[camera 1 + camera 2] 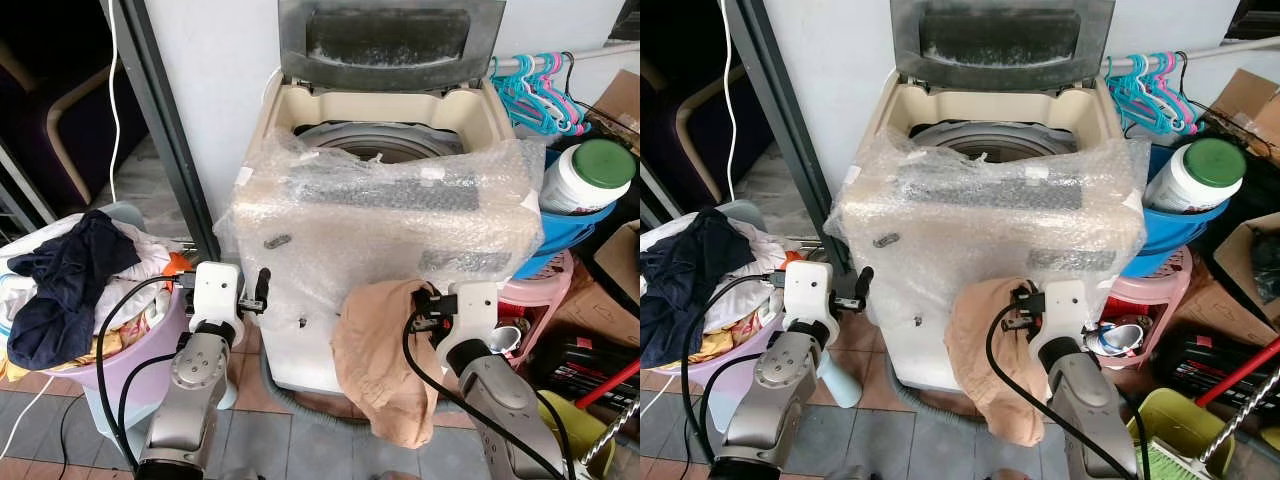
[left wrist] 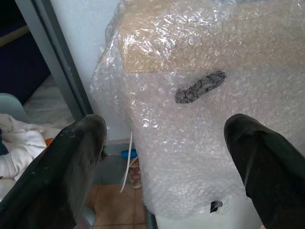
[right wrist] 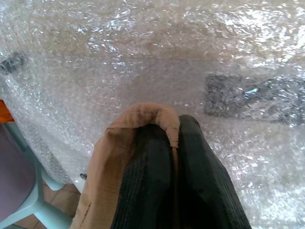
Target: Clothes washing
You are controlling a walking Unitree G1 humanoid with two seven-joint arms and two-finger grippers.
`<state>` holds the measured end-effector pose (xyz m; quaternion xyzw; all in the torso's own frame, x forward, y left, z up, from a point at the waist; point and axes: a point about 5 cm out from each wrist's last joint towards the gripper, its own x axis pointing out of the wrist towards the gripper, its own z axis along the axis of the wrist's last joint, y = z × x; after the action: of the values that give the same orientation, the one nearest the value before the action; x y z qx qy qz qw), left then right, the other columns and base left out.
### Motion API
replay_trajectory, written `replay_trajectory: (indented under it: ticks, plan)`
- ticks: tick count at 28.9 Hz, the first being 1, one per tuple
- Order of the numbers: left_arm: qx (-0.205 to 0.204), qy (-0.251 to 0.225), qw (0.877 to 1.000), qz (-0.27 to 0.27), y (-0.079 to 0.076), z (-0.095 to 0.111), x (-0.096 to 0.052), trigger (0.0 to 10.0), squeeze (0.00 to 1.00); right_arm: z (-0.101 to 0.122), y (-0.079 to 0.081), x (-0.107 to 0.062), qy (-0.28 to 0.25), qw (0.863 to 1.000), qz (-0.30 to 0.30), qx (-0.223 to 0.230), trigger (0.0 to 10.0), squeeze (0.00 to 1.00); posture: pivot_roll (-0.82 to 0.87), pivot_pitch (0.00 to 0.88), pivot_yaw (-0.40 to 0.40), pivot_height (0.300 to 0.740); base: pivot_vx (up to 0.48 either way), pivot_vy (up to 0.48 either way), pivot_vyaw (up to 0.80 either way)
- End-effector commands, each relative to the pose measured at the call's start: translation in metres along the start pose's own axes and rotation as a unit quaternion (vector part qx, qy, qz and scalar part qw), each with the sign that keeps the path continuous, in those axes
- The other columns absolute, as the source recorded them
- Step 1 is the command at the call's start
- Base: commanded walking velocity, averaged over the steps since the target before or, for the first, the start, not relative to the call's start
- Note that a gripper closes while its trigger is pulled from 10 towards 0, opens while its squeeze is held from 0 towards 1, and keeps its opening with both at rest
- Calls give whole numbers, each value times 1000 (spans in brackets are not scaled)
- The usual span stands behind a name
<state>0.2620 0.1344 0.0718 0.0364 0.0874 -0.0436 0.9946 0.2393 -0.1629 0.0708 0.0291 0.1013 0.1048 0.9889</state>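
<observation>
**Tan garment gripped at washer front, lid up**

Laundry basket (image 1: 120,350) sits left of the left end effector, piled with clothes, a dark blue garment (image 1: 65,285) on top. Left end effector (image 1: 262,285) is released: fingers (image 2: 71,162) spread wide, nothing between them, pointing at the bubble wrap (image 2: 190,143) on the washing machine's (image 1: 380,160) front left corner. Right of it, the right end effector (image 3: 174,143) is clenched on a tan garment (image 1: 380,370); the cloth folds over the fingertips and hangs down beside the arm, just in front of the wrapped machine front. Above both, the lid (image 1: 390,40) is raised and the drum (image 1: 380,140) is open. Right of the right end effector: a white jar with green cap (image 1: 590,175) in a blue tub (image 1: 560,245), hangers (image 1: 535,90) behind.
</observation>
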Motion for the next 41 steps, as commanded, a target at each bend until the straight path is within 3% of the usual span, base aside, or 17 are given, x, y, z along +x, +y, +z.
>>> replay_trajectory:
  ticks: [1,41]
  plan:
    - [3,-5,1000,-3,-1,3,1,10000,0,4,-2,-1,-8,1000,-4,-2,10000,0,-85,0,39,740,0,0,-781]
    - [-10,-4,1000,-24,-5,2,1,10000,0,2,-5,0,-4,1000,-13,-1,10000,0,-86,0,41,740,0,0,-722]
